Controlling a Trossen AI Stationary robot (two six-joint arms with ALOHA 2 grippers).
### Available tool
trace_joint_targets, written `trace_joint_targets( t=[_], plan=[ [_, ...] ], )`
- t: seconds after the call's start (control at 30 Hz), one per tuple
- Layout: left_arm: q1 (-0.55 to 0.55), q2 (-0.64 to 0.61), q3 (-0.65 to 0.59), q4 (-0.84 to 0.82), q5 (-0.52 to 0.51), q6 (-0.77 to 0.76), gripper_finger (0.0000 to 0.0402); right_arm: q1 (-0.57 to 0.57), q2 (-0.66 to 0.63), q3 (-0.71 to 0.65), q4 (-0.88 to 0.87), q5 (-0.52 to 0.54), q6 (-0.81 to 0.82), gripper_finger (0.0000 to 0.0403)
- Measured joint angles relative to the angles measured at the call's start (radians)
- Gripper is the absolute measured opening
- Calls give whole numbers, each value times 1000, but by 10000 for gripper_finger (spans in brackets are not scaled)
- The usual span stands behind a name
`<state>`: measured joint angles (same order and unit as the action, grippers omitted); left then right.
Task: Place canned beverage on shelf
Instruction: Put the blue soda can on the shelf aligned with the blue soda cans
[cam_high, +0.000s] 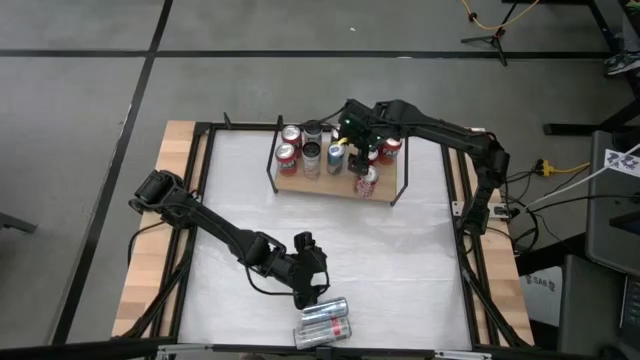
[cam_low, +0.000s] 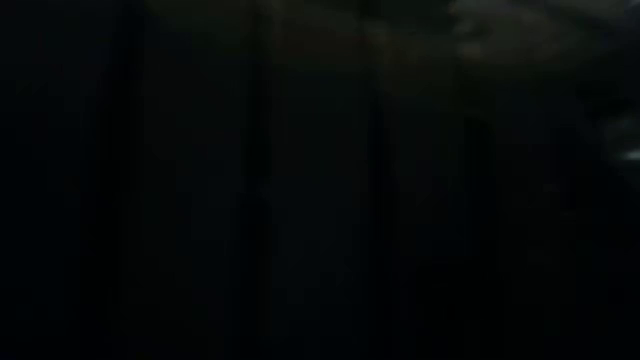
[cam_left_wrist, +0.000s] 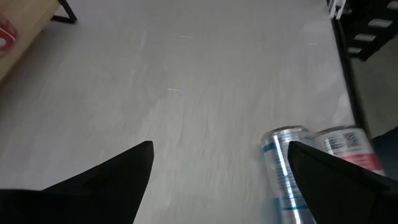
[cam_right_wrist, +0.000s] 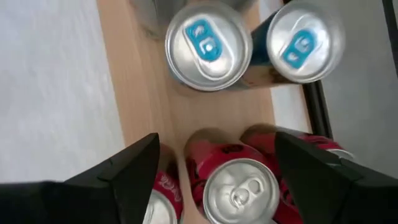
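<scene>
My right tool (cam_right_wrist: 214, 171) hangs spread wide over the shelf (cam_high: 336, 186), straddling a red can (cam_right_wrist: 239, 183) among the crowded upright ones; drifting sideways could topple a neighbour; my left tool (cam_left_wrist: 221, 165) is open, empty, above the counter (cam_high: 400, 260), just beside two lying cans (cam_high: 322, 322), silver-blue and red-labelled, which could roll if nudged.

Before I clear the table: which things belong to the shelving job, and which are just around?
Job:
shelf
standing cans on it
two lying cans
left tool, open beside them
right tool, open above the shelf

Around:
cables
tripod
</scene>
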<state>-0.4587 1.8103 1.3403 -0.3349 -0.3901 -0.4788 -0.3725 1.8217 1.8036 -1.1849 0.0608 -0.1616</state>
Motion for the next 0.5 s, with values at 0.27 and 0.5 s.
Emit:
trace_joint_targets(
  t=[0.27,0.5],
  plan=[
    [-17,0,0,38,170,-138,364,52,-1,156,-89,-55,25,308],
    [-95,0,0,31,137,-221,364,179,-2,209,-180,-53,26,308]
  ],
)
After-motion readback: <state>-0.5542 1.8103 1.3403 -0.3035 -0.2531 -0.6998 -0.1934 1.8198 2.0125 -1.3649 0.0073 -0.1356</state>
